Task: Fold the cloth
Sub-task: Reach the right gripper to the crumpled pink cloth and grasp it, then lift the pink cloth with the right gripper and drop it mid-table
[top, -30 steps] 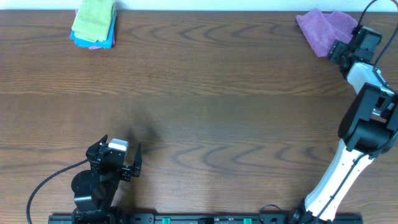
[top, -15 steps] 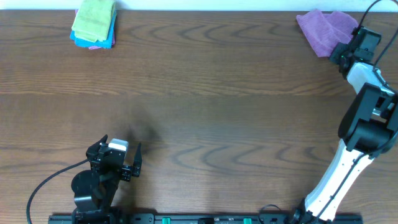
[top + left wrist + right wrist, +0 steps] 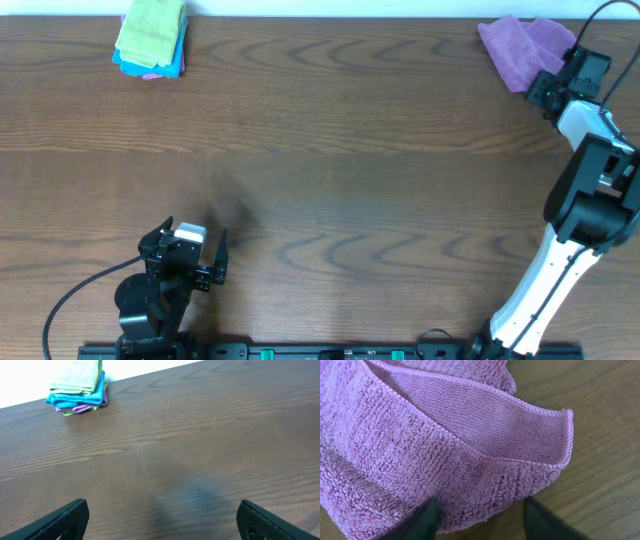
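Note:
A crumpled purple cloth (image 3: 522,45) lies at the table's far right corner. It fills the right wrist view (image 3: 445,445), folded over itself with a hemmed edge showing. My right gripper (image 3: 549,85) sits at the cloth's near right edge, half open and closing, its fingertips (image 3: 425,519) straddling the cloth's lower edge (image 3: 480,517). My left gripper (image 3: 195,245) rests open and empty near the front left of the table, its fingertips (image 3: 65,519) wide apart over bare wood.
A stack of folded cloths, green on blue and purple (image 3: 151,37), lies at the far left corner; it also shows in the left wrist view (image 3: 77,387). The wooden table (image 3: 330,170) stretches between the two arms.
The right gripper has shifted very slightly at the purple cloth's edge. The left arm has not moved.

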`<state>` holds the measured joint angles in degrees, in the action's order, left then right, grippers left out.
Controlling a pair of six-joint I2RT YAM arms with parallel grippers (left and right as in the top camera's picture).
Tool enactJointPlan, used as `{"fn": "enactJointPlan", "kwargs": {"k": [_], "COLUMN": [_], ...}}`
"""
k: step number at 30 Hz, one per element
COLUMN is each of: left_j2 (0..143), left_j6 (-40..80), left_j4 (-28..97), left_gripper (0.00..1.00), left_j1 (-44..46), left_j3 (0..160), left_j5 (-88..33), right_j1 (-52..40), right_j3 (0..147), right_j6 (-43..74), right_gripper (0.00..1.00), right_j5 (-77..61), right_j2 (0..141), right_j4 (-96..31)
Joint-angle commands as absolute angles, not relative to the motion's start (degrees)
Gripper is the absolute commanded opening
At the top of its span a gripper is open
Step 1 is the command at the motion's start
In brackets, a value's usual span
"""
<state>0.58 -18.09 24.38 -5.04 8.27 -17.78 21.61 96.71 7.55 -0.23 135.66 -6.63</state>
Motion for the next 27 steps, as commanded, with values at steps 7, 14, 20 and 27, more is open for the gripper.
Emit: {"fn": "enactJointPlan", "kwargs": {"k": [7, 14, 20, 27], "left_j2": [0.3, 0.3, 0.3, 0.3], "left_j6": [-18.9, -18.9, -18.9, -18.9], "left_j4": [24.8, 24.8, 24.8, 24.8], "left_gripper": [0.95, 0.95, 0.96, 0.95], "left_j1": [-4.9, -4.9, -4.9, -4.9], "left_j3": [7.1, 7.1, 7.1, 7.1], "left_j5": [-17.8, -17.8, -17.8, -17.8], "right_j1": [21.6, 18.9, 13.0, -3.3], "right_j3": [100.4, 110.5, 117.4, 118.1], "right_j6": [10.7, 7.1, 2.7, 2.7], "right_gripper": [0.01, 0.01, 0.01, 0.02], "right_j5": [-4.1, -4.9, -4.8, -5.0], "right_j2": [136.9, 132.7, 124.5, 109.5], "right_j4": [-7.2, -20.3, -33.3, -47.7]}}
